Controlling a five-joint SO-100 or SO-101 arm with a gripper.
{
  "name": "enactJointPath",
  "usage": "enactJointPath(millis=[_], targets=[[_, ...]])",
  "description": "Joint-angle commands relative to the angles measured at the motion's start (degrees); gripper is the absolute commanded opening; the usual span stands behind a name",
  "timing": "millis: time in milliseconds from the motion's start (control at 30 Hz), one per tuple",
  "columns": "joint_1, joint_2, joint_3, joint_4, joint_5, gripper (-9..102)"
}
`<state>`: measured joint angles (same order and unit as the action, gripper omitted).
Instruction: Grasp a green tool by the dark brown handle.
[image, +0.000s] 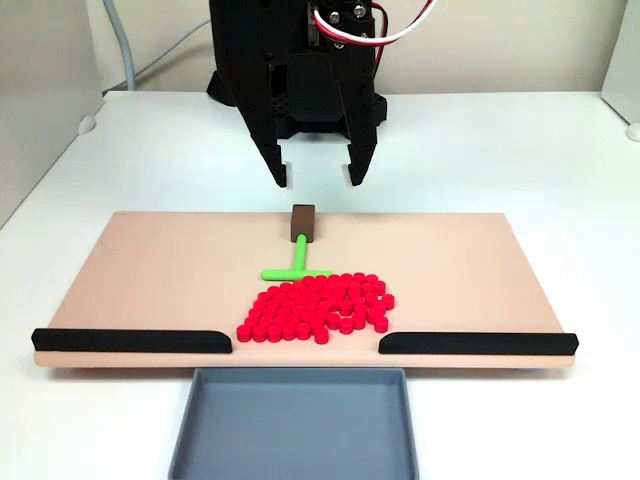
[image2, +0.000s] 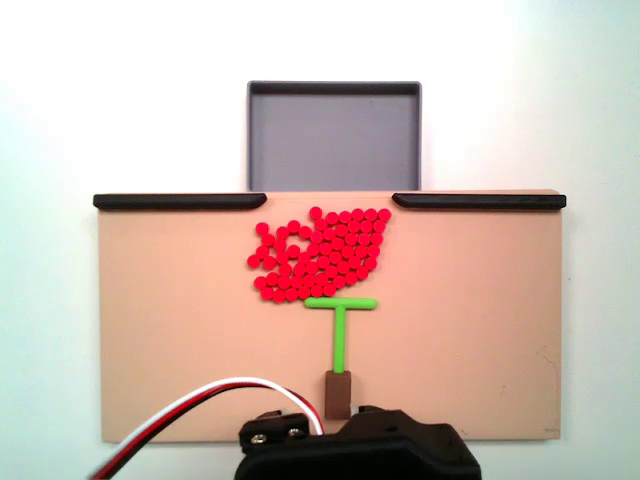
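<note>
Two fingers of my pincer hang parted and empty, just above and behind the dark brown handle. It caps the green tool, which lies flat on the tan board, crossbar touching the red cylinders. Descending off-centre, I judge, could knock the handle and scatter them. A fixed view from above shows the tool's stem full length but hides the fingers; the front view shows their gap.

The tool lies on the board, its crossbar touching the cylinder pile. 2 strips line the board edge facing the tray. The gripper hangs above the handle.
</note>
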<state>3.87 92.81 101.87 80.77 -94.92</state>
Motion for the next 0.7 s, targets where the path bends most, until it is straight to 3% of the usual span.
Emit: enactJointPath(millis=[0,667], targets=[[0.97,1.14,-1.14,-0.09,-0.70,23],[1.85,-2.72,-1.23,-2.11,-2.11,20]])
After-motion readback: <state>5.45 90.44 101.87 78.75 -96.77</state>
